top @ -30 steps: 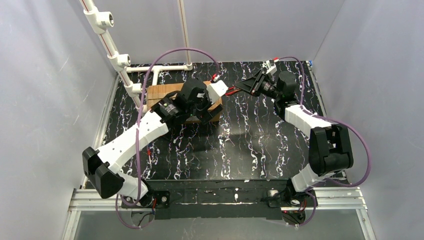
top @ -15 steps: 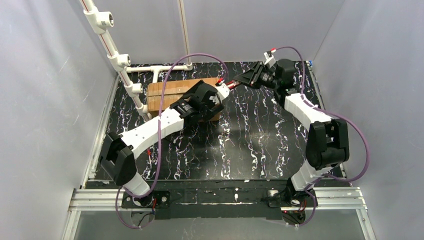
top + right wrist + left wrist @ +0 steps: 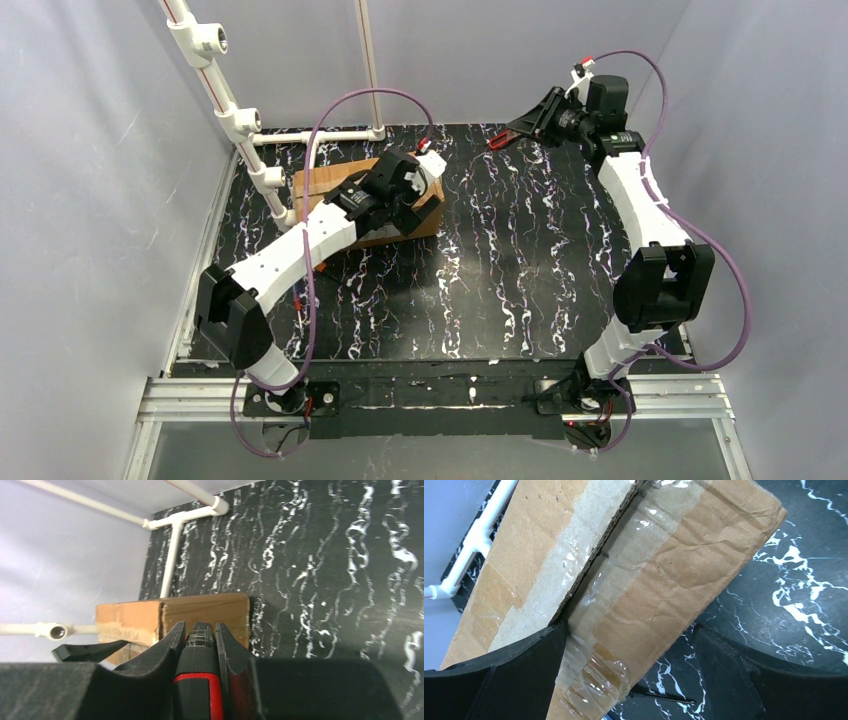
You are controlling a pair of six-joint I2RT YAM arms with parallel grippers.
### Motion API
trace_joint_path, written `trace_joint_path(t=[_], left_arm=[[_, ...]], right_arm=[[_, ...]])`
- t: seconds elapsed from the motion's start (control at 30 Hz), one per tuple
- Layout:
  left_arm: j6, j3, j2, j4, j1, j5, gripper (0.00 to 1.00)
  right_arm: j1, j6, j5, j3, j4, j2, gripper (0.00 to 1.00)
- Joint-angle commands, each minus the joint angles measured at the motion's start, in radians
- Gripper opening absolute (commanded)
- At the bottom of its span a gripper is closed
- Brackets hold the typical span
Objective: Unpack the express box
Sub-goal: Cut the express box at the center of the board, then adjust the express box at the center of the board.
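The express box (image 3: 325, 188) is a brown taped carton lying at the back left of the black marbled table. My left gripper (image 3: 408, 208) is open over its right end. In the left wrist view the box (image 3: 664, 575) lies between the spread fingers; the left finger (image 3: 509, 675) touches the taped seam, and the right finger (image 3: 749, 680) stands clear of the box over the table. My right gripper (image 3: 512, 133) is raised at the back right, shut on a red-and-black cutter (image 3: 494, 142), seen close in the right wrist view (image 3: 200, 680), pointing toward the box (image 3: 210, 611).
A white PVC pipe frame (image 3: 262, 148) stands at the back left beside the box. Grey walls close in three sides. A thin black stick (image 3: 664, 698) lies on the table by the box's near corner.
My right gripper has drawn back and up from the box's right end to the far right with the cutter. My left gripper has shifted over the box's right end.
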Motion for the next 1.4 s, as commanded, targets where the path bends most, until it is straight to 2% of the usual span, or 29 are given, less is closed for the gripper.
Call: trace_joint_path(t=[0.0, 0.17, 0.27, 0.33, 0.43, 0.5, 0.53, 0.6, 0.63, 0.7, 0.83, 0.93, 1.03, 1.2, 1.37], left_arm=[[-0.068, 0.075, -0.034, -0.14, 0.024, 0.096, 0.96], [-0.126, 0.208, -0.058, -0.273, 0.043, 0.225, 0.96], [-0.179, 0.325, -0.067, -0.364, 0.065, 0.302, 0.96], [-0.216, 0.388, -0.07, -0.412, 0.094, 0.385, 0.96], [-0.25, 0.477, -0.049, -0.449, 0.126, 0.454, 0.96], [-0.254, 0.508, -0.026, -0.445, 0.138, 0.476, 0.96], [-0.254, 0.526, -0.009, -0.443, 0.143, 0.478, 0.96], [-0.263, 0.567, 0.047, -0.438, 0.161, 0.466, 0.96], [-0.27, 0.597, 0.074, -0.437, 0.174, 0.452, 0.96], [-0.292, 0.664, 0.129, -0.441, 0.198, 0.421, 0.94], [-0.28, 0.794, 0.215, -0.441, 0.22, 0.412, 0.92], [-0.272, 0.853, 0.285, -0.439, 0.248, 0.397, 0.91], [-0.276, 0.862, 0.326, -0.396, 0.293, 0.418, 0.9], [-0.213, 0.916, 0.412, -0.353, 0.324, 0.426, 0.9], [-0.271, 0.91, 0.462, -0.378, 0.357, 0.449, 0.89]], right_arm=[[-0.002, -0.131, 0.171, 0.099, -0.24, -0.021, 0.01], [0.0, -0.27, 0.472, 0.126, -0.45, -0.063, 0.01], [0.045, -0.329, 0.596, 0.069, -0.508, -0.115, 0.01], [0.099, -0.345, 0.66, 0.004, -0.533, -0.152, 0.01], [0.217, -0.316, 0.613, -0.108, -0.546, -0.204, 0.01], [0.324, -0.214, 0.486, -0.207, -0.489, -0.235, 0.01], [0.37, -0.12, 0.397, -0.283, -0.402, -0.266, 0.01], [0.452, 0.129, 0.257, -0.471, -0.107, -0.308, 0.01], [0.491, 0.234, 0.244, -0.538, 0.032, -0.317, 0.01], [0.568, 0.35, 0.322, -0.581, 0.168, -0.309, 0.01], [0.634, 0.435, 0.484, -0.543, 0.134, -0.264, 0.01], [0.656, 0.561, 0.511, -0.566, 0.143, -0.216, 0.01], [0.693, 0.636, 0.564, -0.597, 0.238, -0.177, 0.01], [0.745, 0.718, 0.674, -0.586, 0.298, -0.128, 0.01], [0.747, 0.765, 0.722, -0.554, 0.35, -0.064, 0.01]])
